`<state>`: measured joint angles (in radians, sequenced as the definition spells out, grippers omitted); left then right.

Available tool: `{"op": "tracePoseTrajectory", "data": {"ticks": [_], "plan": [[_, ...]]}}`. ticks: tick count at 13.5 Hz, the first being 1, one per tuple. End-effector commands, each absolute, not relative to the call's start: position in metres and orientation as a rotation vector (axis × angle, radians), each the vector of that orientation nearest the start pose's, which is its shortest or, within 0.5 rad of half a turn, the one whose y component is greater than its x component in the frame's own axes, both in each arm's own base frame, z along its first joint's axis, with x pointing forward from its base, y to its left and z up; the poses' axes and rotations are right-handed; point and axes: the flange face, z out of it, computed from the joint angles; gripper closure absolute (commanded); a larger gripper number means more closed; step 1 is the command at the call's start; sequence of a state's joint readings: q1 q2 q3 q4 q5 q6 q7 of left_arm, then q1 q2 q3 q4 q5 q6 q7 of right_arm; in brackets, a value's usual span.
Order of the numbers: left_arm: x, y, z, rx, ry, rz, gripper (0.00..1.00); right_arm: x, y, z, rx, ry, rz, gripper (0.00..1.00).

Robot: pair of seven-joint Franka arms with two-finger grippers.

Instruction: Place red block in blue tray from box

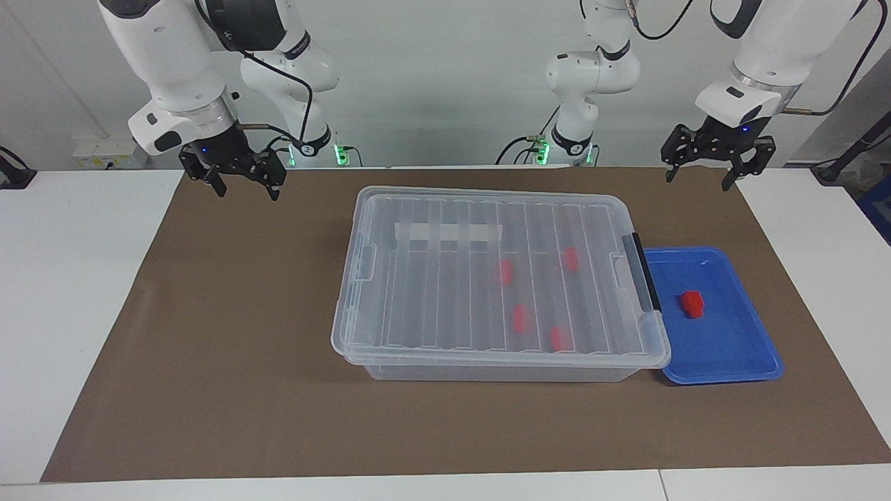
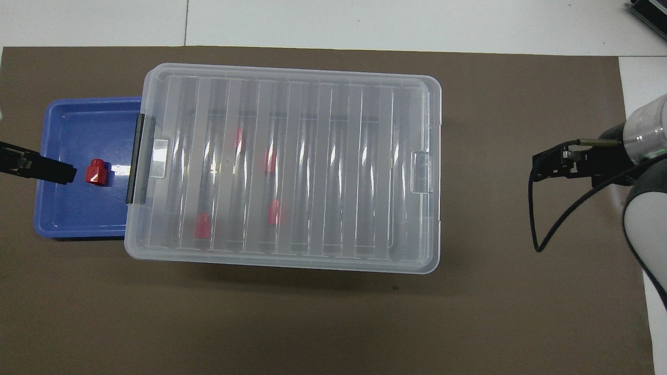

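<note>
The clear box [image 1: 487,362] stands in the middle of the brown mat with its ribbed lid [image 1: 445,278] on and its black latch handle [image 1: 645,271] at the blue tray's end. Several red blocks [image 1: 519,317] show through the lid. One red block [image 1: 692,303] sits in the blue tray [image 1: 731,348], which lies beside the box toward the left arm's end. My left gripper [image 1: 700,177] hangs open and empty, high over the mat's edge. My right gripper [image 1: 248,189] hangs open and empty over the mat at the right arm's end. Both arms wait.
The brown mat [image 1: 209,348] covers most of the white table [image 1: 62,313]. In the overhead view the box [image 2: 417,130], the tray [image 2: 78,219], its red block [image 2: 97,172], the left gripper [image 2: 62,173] and the right gripper [image 2: 542,166] also show.
</note>
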<state>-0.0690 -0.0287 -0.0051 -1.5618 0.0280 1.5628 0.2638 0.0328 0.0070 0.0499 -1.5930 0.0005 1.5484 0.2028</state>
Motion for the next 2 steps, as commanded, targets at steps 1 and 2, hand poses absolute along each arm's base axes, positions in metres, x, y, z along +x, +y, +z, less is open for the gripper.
{"op": "tracePoseTrajectory", "data": {"ticks": [1, 2], "plan": [[0.5344, -0.0333, 0.6469, -3.051, 0.525, -0.033, 0.0, 0.5451, 0.0443, 0.609, -3.121, 0.209, 0.073, 0.0], [0.5349, -0.0333, 0.6461, -3.051, 0.525, -0.031, 0.0, 0.5451, 0.0443, 0.609, -3.121, 0.209, 0.073, 0.0]]}}
